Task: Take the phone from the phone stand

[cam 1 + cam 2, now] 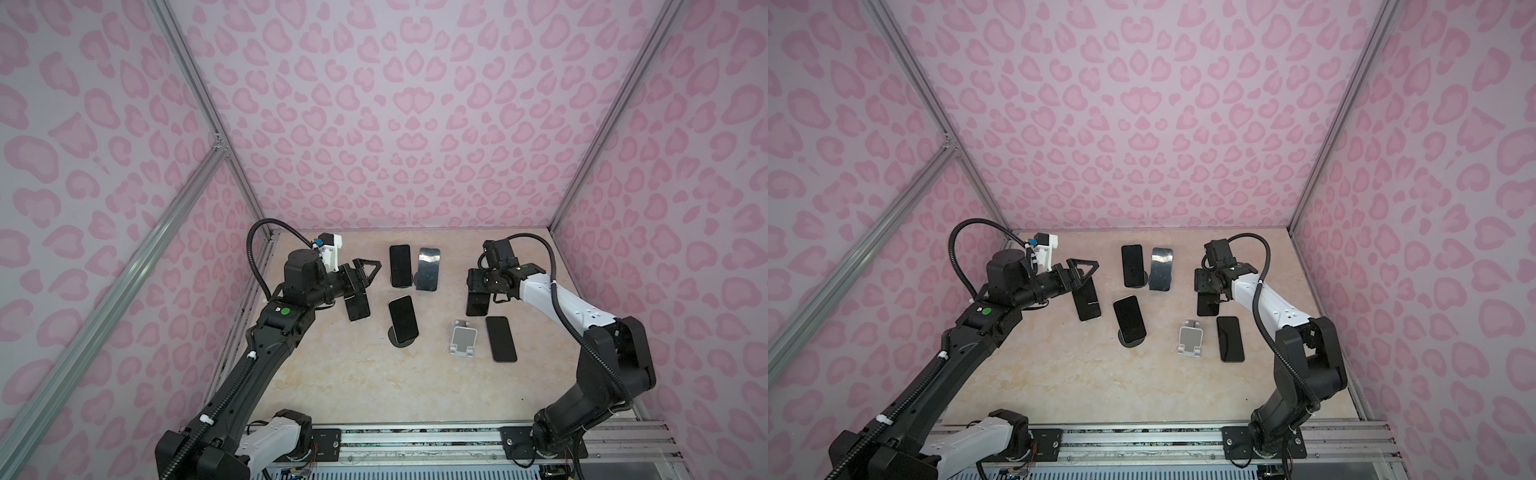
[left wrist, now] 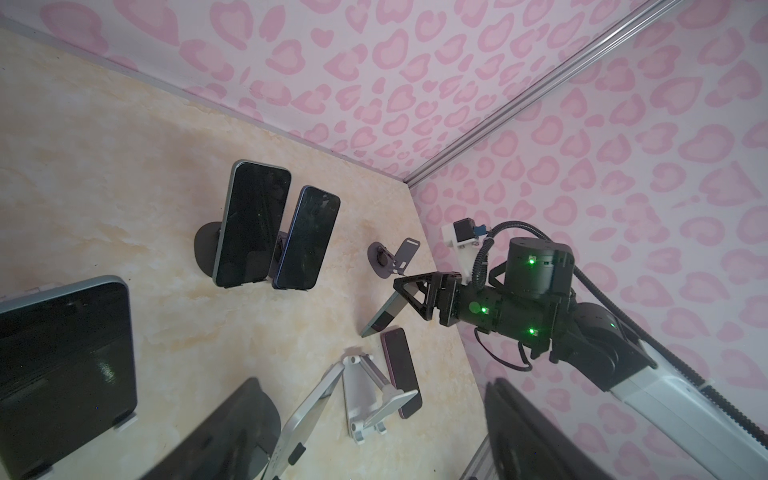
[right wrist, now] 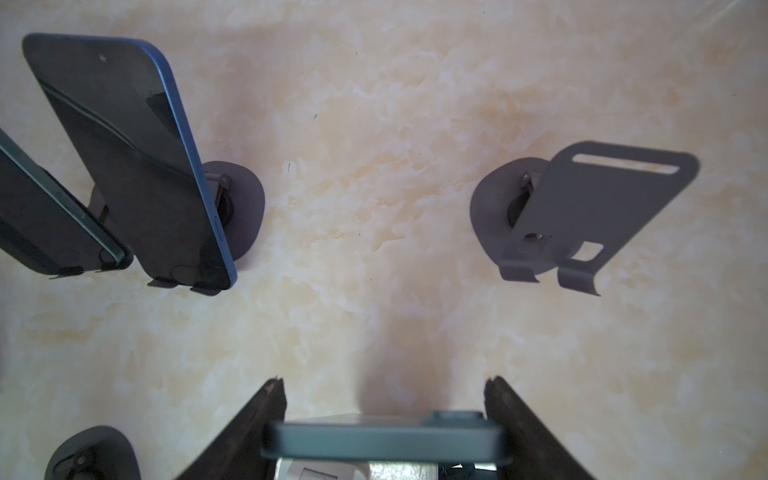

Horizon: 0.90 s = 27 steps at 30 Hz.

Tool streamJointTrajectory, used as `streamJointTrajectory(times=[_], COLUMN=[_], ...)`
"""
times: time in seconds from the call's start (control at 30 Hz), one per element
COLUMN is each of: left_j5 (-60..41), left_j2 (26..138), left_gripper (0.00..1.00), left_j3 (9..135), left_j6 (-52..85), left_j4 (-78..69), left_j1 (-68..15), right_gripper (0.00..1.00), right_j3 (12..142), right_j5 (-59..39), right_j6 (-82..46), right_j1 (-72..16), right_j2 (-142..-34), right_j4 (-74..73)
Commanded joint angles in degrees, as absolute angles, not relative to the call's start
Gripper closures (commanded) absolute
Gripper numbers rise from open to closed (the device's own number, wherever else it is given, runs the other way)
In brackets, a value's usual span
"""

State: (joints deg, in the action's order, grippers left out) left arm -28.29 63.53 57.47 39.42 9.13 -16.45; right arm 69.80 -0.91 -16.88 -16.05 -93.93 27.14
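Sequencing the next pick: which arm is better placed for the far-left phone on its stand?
Left. The left gripper is open right beside that black-screened, pale-rimmed phone; the right gripper is shut on a teal-edged phone.

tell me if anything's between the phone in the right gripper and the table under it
Nothing visible does: the phone in the right gripper hangs tilted over bare table, clear of the empty stand.
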Motion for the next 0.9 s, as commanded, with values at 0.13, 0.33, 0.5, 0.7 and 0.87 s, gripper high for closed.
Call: streamJointTrajectory(times=[0.13, 0.33, 0.5, 0.7, 0.87], left_j5=[-28.50, -28.48, -28.50, -28.47, -28.70], left_j2=[63.63, 63.45, 63.72, 63.90, 64.25], left_gripper=[0.13, 0.13, 0.13, 0.13, 0.13], left_j3=[58.06, 57.96, 58.00, 58.01, 58.06], left_j6=[39.13, 39.02, 39.00, 39.02, 39.20], left_j4=[7.68, 7.58, 7.60, 7.66, 7.67], left_j1=[-16.27, -16.27, -16.26, -16.13, -15.92], right_gripper=[0.55, 0.55, 0.55, 0.56, 0.57], right_j3=[74.79, 75.72, 77.49, 81.13, 84.28], right_j5=[-2.55, -4.73, -4.96, -5.54, -5.11], right_j6=[-14.77, -14.56, -14.48, -14.28, -14.32], right_j1=[-14.82, -13.54, -13.11, -12.74, -12.70], right_j2=[-98.06, -101.08, -103.64, -107.90, -111.77], right_j4=[28.76, 28.10, 28.05, 28.83, 29.51])
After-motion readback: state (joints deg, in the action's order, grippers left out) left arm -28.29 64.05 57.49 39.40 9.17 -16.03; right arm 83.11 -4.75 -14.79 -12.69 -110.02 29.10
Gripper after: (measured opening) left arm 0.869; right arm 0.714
